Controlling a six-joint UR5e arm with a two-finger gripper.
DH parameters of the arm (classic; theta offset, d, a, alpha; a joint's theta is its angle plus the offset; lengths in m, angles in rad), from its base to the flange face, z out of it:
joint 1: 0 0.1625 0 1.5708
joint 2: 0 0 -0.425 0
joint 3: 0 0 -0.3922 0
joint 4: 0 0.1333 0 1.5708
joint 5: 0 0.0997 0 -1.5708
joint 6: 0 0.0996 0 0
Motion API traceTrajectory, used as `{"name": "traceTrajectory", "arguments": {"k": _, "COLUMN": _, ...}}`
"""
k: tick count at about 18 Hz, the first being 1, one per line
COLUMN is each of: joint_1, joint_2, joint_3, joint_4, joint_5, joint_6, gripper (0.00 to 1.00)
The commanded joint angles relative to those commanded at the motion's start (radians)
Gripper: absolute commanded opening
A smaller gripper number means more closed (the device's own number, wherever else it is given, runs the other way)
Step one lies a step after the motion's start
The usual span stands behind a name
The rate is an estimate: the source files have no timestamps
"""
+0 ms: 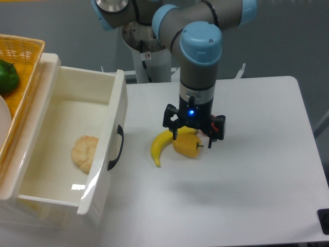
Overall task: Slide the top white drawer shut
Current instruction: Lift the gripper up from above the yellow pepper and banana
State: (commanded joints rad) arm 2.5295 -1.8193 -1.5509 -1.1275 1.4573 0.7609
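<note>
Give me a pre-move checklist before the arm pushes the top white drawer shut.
1. Top white drawer pulled out, needs closing: ok, it stands open.
2. Black handle on the front panel reachable: ok, nothing in front of it.
3. Contents below the rim: ok, the bread roll lies low on the drawer floor.
4. Gripper free: ok, its open fingers hang empty, well above the yellow pepper.
5. Path to the drawer front: not ok, the banana lies between gripper and drawer.

The arm points straight down, its claw (193,138) spread wide.
</note>
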Motion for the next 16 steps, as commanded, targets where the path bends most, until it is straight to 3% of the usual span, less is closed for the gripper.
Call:
{"name": "traceTrajectory", "arguments": {"k": 5, "joint_1": -0.001, "joint_2": -0.006, "joint_3": -0.005, "joint_4": -0.002, "joint_5": 0.044, "joint_6": -0.008, "gripper": 1.00}}
{"name": "traceTrajectory", "arguments": {"k": 9, "joint_1": -0.018, "joint_2": -0.026, "joint_3": -0.021, "joint_4": -0.002, "joint_5": 0.147, "joint_6": -0.002, "gripper": 1.00}}
{"name": "traceTrajectory", "arguments": {"k": 13, "joint_1": -0.020, "joint_2": -0.038, "joint_3": -0.029, "joint_4": -0.002, "joint_5": 0.152, "joint_6": -0.009, "gripper": 1.00}}
{"name": "traceTrajectory", "arguments": {"k": 16, "joint_1": -0.020, "joint_2": -0.035, "joint_3": -0.078, "joint_4": 0.003, "joint_5": 0.147, "joint_6": -0.006, "gripper": 1.00}}
